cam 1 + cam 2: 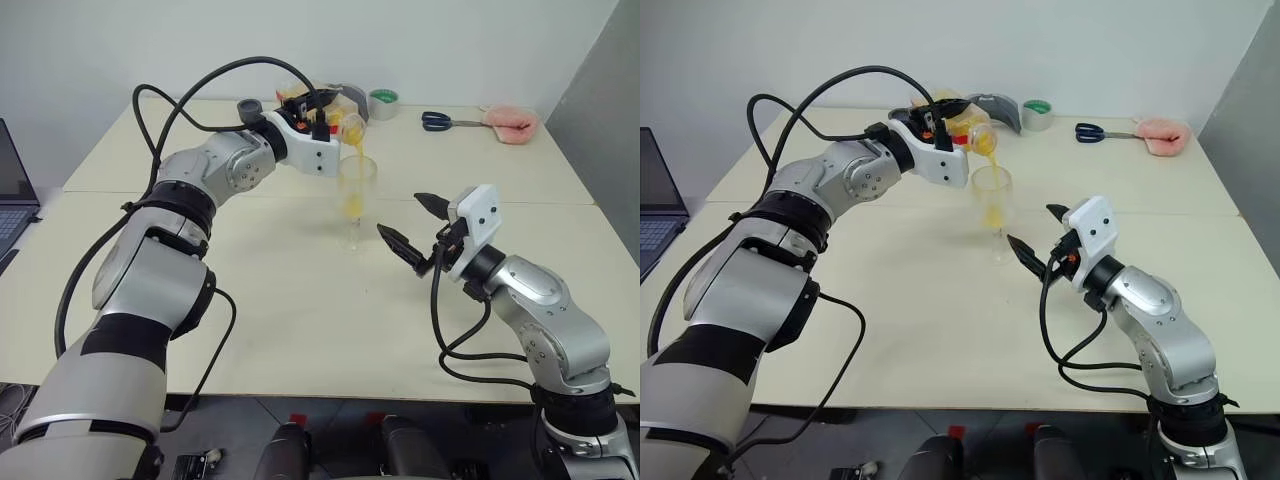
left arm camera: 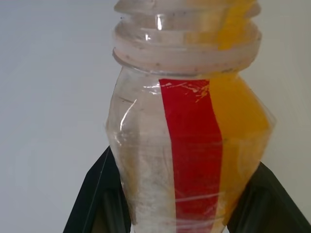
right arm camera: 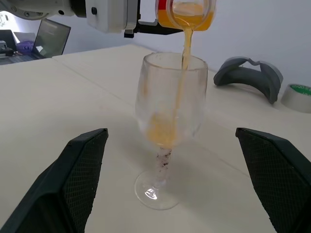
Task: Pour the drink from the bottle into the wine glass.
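- While the pour runs, head views: left end effector (image 1: 318,118) pinches the bottle (image 1: 345,124), tipped mouth-down over the wine glass (image 1: 356,200) near the middle of the counter (image 1: 300,320). A thin stream of the drink (image 1: 356,170) falls from mouth into bowl; a shallow orange pool sits at the bowl's bottom.
- Same views: right end effector (image 1: 1038,238), fingers spread wide and empty, hangs just right of and nearer than the glass, apart from it. Far edge of the counter carries a tape roll (image 1: 384,103), scissors (image 1: 448,121) and a pink cloth (image 1: 512,122), all well away from the work.
- Left wrist view: bottle body clamped between both black fingers (image 2: 97,194); cap is off, threads bare. Orange liquid lies along one side of the body, the other side clear. So a fair share is judged left inside.
- Right wrist view: glass upright on its foot, stream entering inside the rim, no spill seen on the counter around it. Bowl well under half full.
- Progress, as judged: grasp, uncapping and tilt done; pouring under way, early to middle. Left to do: finish emptying or reach a fair level, then right the bottle.
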Available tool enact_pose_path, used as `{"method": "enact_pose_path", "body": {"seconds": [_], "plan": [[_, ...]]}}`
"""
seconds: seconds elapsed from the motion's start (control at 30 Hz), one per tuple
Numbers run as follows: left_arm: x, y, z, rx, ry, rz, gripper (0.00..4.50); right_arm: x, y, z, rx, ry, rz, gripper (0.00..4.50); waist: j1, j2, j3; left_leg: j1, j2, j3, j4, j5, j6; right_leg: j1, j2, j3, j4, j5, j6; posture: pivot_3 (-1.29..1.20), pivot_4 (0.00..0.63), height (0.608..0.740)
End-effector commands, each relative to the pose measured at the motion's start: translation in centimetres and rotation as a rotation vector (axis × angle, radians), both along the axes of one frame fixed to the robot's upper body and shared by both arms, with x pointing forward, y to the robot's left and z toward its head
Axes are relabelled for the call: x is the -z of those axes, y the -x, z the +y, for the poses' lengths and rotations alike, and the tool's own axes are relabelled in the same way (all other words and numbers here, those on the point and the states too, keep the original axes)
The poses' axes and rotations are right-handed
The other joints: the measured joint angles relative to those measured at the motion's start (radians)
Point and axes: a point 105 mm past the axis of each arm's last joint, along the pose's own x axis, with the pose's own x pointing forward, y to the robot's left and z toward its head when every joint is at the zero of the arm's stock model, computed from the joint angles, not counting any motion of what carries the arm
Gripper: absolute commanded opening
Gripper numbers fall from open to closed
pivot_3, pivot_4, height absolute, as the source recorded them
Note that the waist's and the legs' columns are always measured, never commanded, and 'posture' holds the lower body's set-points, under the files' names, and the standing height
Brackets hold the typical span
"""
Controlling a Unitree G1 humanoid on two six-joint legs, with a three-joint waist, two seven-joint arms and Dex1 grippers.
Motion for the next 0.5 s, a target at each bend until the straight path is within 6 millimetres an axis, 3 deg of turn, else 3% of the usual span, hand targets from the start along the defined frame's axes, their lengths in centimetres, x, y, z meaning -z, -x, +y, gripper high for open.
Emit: {"method": "enact_pose_path", "body": {"seconds": [0.03, 0.5], "plan": [[-3.3, 0.5, -0.3, 0.017, 0.017, -0.095, 1.88, -1.4, 0.9, 0.1, -0.028, -0.046, -0.062, 4.50, 0.000, 0.000, 0.000, 0.000, 0.000, 0.000, 0.000, 0.000, 0.000, 0.000, 0.000, 0.000, 0.000, 0.000, 0.000, 0.00, 0.150, 0.740], [-4.1, 0.5, 0.1, -0.001, -0.001, -0.127, 1.88, -3.2, 1.9, 0.1, -0.070, -0.126, -0.137, 4.50, 0.000, 0.000, 0.000, 0.000, 0.000, 0.000, 0.003, 0.000, 0.000, 0.000, 0.000, 0.000, 0.003, 0.000, 0.000, 0.00, 0.150, 0.740]]}}
